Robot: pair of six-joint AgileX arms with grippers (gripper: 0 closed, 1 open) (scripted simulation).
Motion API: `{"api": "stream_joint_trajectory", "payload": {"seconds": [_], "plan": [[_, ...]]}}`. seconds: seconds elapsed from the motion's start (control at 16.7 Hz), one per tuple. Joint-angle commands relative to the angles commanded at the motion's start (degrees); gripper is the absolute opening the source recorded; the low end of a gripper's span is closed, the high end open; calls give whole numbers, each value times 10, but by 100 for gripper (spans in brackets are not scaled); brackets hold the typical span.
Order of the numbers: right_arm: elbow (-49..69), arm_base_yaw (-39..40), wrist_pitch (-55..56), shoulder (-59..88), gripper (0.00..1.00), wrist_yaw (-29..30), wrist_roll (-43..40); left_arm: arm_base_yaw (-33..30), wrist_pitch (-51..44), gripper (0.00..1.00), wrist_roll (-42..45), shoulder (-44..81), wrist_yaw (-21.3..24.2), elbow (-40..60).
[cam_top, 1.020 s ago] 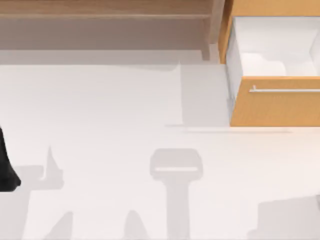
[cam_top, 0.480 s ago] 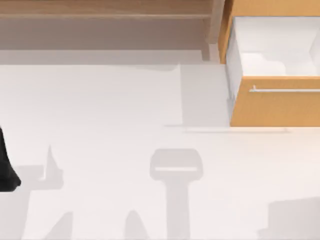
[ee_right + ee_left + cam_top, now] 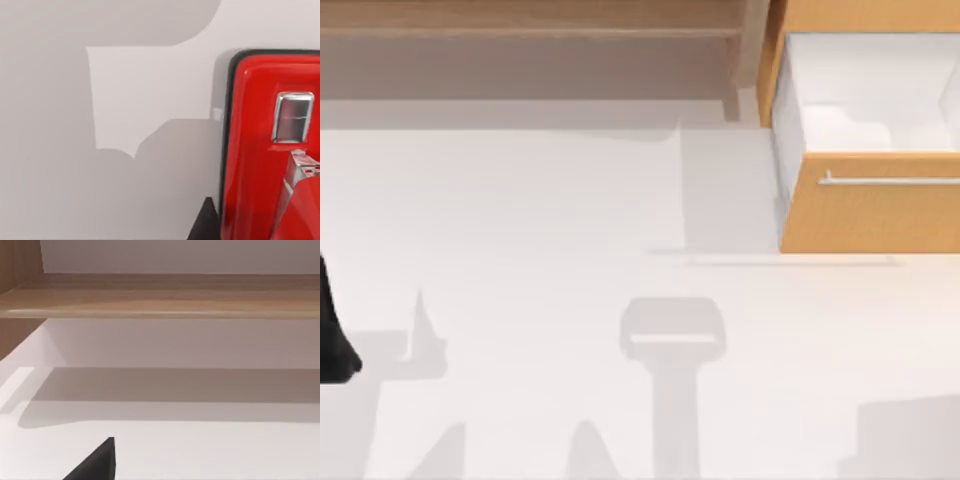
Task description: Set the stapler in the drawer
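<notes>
red stapler (image 3: 260,145) unlabelled; drawer (image 3: 870,205) open, far right.

The drawer (image 3: 868,205) is pulled open beside the shelf (image 3: 530,25). It has an orange wood front, a thin silver handle (image 3: 890,181) and white inside. The stapler (image 3: 270,150) is red, lying on the white table (image 3: 100,150)

No readable text anywhere.
The red stapler (image 3: 270,150), the drawer (image 3: 870,200) with its orange-tan front, the wooden shelf (image 3: 160,295) and the white surface (image 3: 520,220) all carry no lettering, labels, brands or numbers.
</notes>
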Motion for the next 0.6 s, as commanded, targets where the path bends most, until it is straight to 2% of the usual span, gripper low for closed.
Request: {"api": "stream_joint_trajectory", "payload": {"seconds": [0.18, 0.6], "plan": [[0, 0, 0, 0, 2, 0, 0, 0, 0, 100, 0, 0, 0, 0], [0, 0, 0, 0, 0, 0, 0, 0, 0, 100, 0, 0, 0, 0]]}}
